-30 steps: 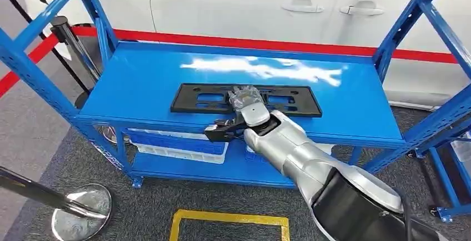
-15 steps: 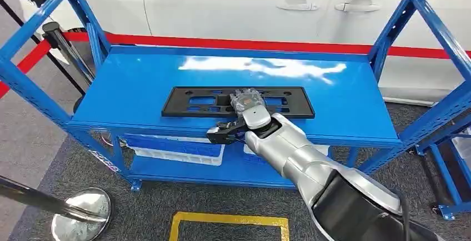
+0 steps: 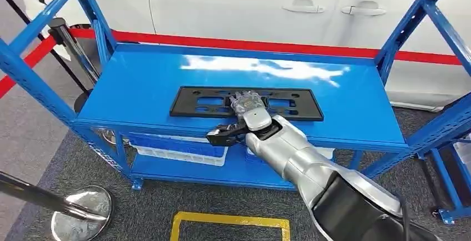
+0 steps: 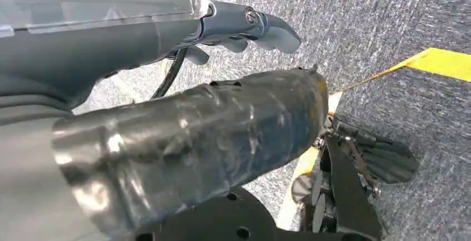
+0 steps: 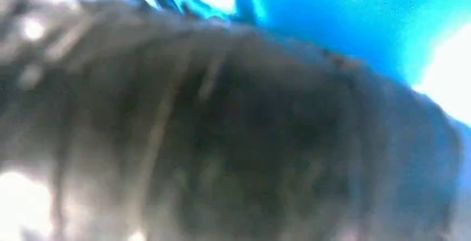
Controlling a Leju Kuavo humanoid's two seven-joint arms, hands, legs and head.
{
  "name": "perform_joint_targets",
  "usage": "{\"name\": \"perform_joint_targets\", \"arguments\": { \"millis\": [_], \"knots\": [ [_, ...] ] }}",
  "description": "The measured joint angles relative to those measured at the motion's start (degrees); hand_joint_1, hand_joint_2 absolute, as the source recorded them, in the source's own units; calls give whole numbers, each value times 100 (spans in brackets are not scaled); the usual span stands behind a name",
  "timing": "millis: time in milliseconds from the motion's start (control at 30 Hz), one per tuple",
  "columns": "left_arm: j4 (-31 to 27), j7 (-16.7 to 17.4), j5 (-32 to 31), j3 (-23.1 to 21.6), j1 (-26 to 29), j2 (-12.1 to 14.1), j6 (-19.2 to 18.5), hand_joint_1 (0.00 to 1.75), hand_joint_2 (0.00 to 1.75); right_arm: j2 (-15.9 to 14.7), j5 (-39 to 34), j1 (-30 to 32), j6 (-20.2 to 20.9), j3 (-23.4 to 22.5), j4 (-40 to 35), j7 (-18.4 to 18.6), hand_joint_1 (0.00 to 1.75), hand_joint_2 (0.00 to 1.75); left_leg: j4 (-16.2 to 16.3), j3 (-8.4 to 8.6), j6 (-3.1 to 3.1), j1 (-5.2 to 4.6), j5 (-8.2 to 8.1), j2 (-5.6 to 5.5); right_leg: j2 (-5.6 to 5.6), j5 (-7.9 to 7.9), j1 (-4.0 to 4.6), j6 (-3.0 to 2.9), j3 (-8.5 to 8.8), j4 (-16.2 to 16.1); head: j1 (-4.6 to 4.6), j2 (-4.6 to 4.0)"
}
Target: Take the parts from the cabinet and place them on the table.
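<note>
Stanchion base [image 3: 82, 214] on the carpet, well to the left of and below the blue rack [image 3: 139, 85]. White bin [image 3: 178, 145] on the lower shelf, directly beneath the rack's top shelf. Black plastic frame part [image 3: 194, 101] lying flat on that top shelf, near its front edge, lengthwise along it. Right hand [image 3: 247, 105] resting on the part's middle, reached in from the rack's front; whether clamped or merely pressing cannot be told, right wrist view being a blur. Left hand [image 4: 244, 27] hanging over the carpet away from the rack, fingers open, holding nothing. Likely the grasping step, part not yet lifted. Next: a firm pinch on the near rail, then a level lift clear of the rack's uprights. White car [image 3: 311, 2] behind the rack.
</note>
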Motion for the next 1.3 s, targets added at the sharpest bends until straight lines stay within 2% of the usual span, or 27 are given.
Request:
{"name": "perform_joint_targets", "arguments": {
  "millis": [67, 133, 167, 200, 267, 300, 333, 367, 400, 467, 500, 533, 633, 667, 700, 733, 767, 800, 833, 867, 900, 933, 1000, 1033, 1067, 1100, 1300],
  "knots": [
    [0, -4, 0, 0, -6, 0, 0, 0, 0, 0, 4, 5, 2, -4, 0, -7, 0, 0, -1, -4, -53, 10, 3, -1, 5, 7, 17, -19, -21, -38, 0, 0],
    [0, -4, 0, 0, -4, 0, 0, 0, 0, -4, 15, 11, 2, -13, 2, -20, 0, 0, -31, 13, -127, 20, 3, 1, 8, 16, 33, -77, -14, -57, 2, 0],
    [0, -2, 0, 0, -5, 9, 0, 0, 0, 0, 37, 9, 2, -28, 0, -33, 0, 0, 17, -18, -152, 44, -53, 8, 0, 49, -34, -121, 28, -123, -2, 0],
    [0, -2, -2, 0, -1, 9, -2, 0, 0, 4, 59, 7, 2, -50, 0, -44, 0, 0, 175, -63, -170, 35, -168, 12, 7, 52, -28, -131, 46, -145, 0, 0],
    [0, 2, -4, 0, -2, 9, -2, 0, 0, 7, 98, 18, 7, -66, 0, -57, 0, 0, 1019, -465, -186, 34, -610, 11, -8, 42, -15, -183, 47, -139, -9, 0],
    [0, 7, -9, 0, -1, 9, -2, 0, 0, 7, 105, 46, 11, -85, 2, -59, 0, 0, 1400, -657, -194, 33, -742, 11, -16, 35, -2, -194, 48, -134, -7, 0],
    [0, 11, -11, 0, 2, 9, 0, 0, 0, 7, 107, 74, 11, -96, 2, -61, 0, 0, 1630, -784, -199, 33, -769, 12, -17, 28, 6, -205, 47, -124, -7, 0],
    [0, 24, -13, 0, 8, 9, 0, 0, 0, 7, 107, 98, 11, -105, 2, -63, 0, 0, 1619, -791, -197, 34, -672, 12, -16, 16, 10, -215, 50, -111, -7, 0],
    [0, 30, -17, 0, 10, 9, 2, 0, 0, 7, 107, 108, 13, -122, 2, -66, 0, 0, 1366, -691, -188, 33, -460, 12, -10, 2, 11, -211, 52, -91, -7, 0],
    [0, 33, -18, 0, 7, 9, 4, 0, 0, 11, 109, 104, 28, -159, 0, -66, 0, 0, 547, -314, -149, 33, 0, 14, 0, -39, 11, -196, 66, -50, -7, 0],
    [0, 33, -17, 0, 6, 11, 4, 0, 0, 15, 109, 105, 37, -179, 0, -66, 0, 0, 160, -140, -110, 24, 38, 15, 0, -67, 7, -173, 63, -26, -7, -2],
    [0, 35, -20, 0, 5, 11, 4, 0, 0, 13, 109, 100, 46, -195, 0, -66, 0, 0, 54, -72, -109, -17, 12, 12, 4, -83, 57, -145, 31, 18, -9, 0],
    [0, 35, -20, 0, 0, 13, 7, 0, 0, 20, 111, 112, 63, -227, 0, -70, 0, 0, 71, -100, -66, -31, 17, -4, -2, -59, 34, -79, 38, -22, 2, 0],
    [0, 35, -20, 0, 1, 11, 7, 0, 0, 22, 120, 107, 70, -245, -2, -74, 0, 0, 15, -67, -23, 26, 46, 4, 2, -92, 61, -47, 36, -7, -2, 0],
    [0, 35, -24, 0, 5, 13, 7, 0, 0, 20, 133, 102, 79, -265, -2, -90, 0, 0, -8, -46, -5, 33, 58, 5, -1, -161, 32, -8, 31, 80, 2, 0],
    [0, 33, -26, 0, 4, 13, 7, 0, 0, 17, 166, 94, 90, -280, -2, -103, 0, 175, -12, -46, 29, 35, 55, 10, -9, -324, 25, 19, -86, 311, 2, 0],
    [0, 35, -26, 0, -1, 13, 9, 0, 0, 17, 203, 95, 107, -289, 0, -107, 0, 175, -12, -46, 52, 33, 50, 13, -6, -548, 5, 39, -284, 734, 2, 0],
    [0, 35, -28, 0, -2, 13, 4, 0, 0, 17, 229, 108, 138, -293, 2, -114, 56, 175, -12, -46, 58, 32, 46, 15, -7, -745, -7, 57, -508, 1198, 2, 0],
    [0, 35, -31, 0, -3, 13, 7, 0, 0, 15, 243, 128, 149, -297, 4, -118, 175, 175, -11, -46, 63, 33, 42, 15, -7, -844, -18, 73, -694, 1552, 2, 0],
    [0, 35, -33, 0, -2, 13, 7, 0, 0, 11, 262, 144, 155, -302, 9, -118, 175, 175, -9, -44, 63, 35, 41, 14, -8, -830, -34, 80, -765, 1671, 2, 0],
    [0, 35, -35, 0, -1, 13, 7, 0, 0, 9, 306, 155, 197, -317, 9, -118, 175, 175, -6, -38, 71, 49, 35, 12, -10, -684, -69, 104, -731, 1559, 2, -2],
    [0, 35, -35, 0, 1, 11, 9, 0, 0, 11, 321, 155, 214, -337, 9, -127, 175, 175, 8, -36, 79, 53, 27, 11, -11, -456, -104, 162, -572, 1214, 2, 0],
    [0, 35, -39, 0, 2, 11, 9, 0, 0, 11, 363, 139, 208, -374, 7, -149, 175, 175, 84, -36, 49, 86, -30, 9, -34, 20, -202, 295, -77, 220, 2, 0],
    [-6, 35, -44, 2, 0, 37, 13, 0, 0, 9, 394, 137, 208, -396, 7, -162, 175, 175, 131, -74, 10, 49, -59, -7, -10, -138, -185, 383, -10, 85, 9, 0],
    [-7, 39, -48, 0, -11, 44, 13, 0, 0, 22, 418, 145, 214, -411, 7, -171, 175, 175, 196, -100, -21, 21, -83, -17, 15, -60, -191, 227, -38, 65, -2, 0],
    [-9, 42, -50, 0, -12, 44, 13, 0, 0, 17, 437, 167, 216, -424, 7, -179, 175, 175, 168, -97, -28, 22, -71, -15, 5, -77, -163, 174, -41, 74, -4, 0],
    [-7, 46, -55, 2, -5, 44, 2, 0, 0, 13, 529, 157, 203, -468, 7, -192, 175, 175, 79, -38, -77, 43, -46, -10, 28, -96, -136, 138, -34, 75, -4, -2]
  ]
}}
